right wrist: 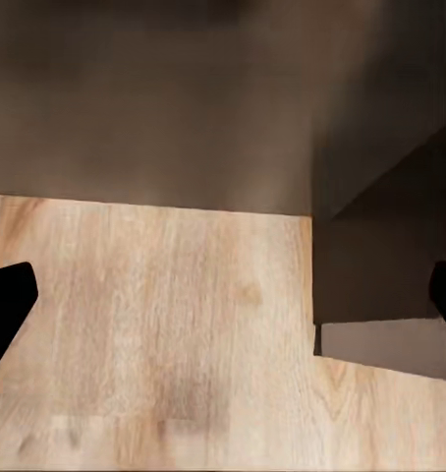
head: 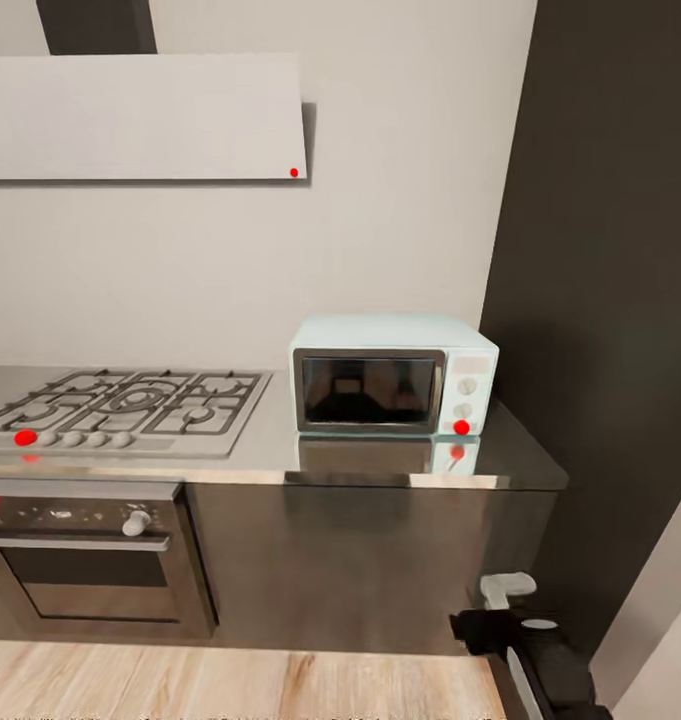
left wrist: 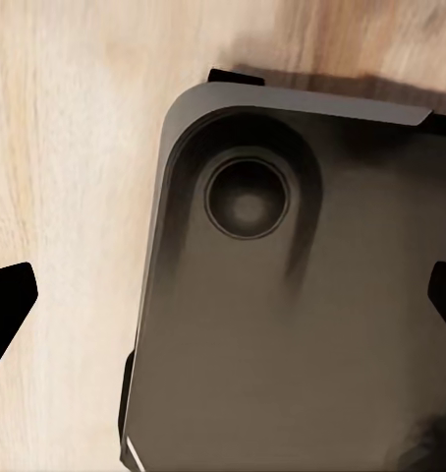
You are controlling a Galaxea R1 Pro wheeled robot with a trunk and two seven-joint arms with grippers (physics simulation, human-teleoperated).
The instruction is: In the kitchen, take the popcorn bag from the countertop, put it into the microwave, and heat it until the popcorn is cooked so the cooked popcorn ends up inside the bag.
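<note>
text: none legible | microwave [head: 393,375]: knobs unmarked | labels: none

I count one microwave [head: 393,375], one gas hob [head: 120,408], one built-in oven [head: 85,560] and one range hood [head: 140,117]; two knobs on the microwave panel.

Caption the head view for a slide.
Closed microwave on the countertop beside a gas hob, oven below.
</note>
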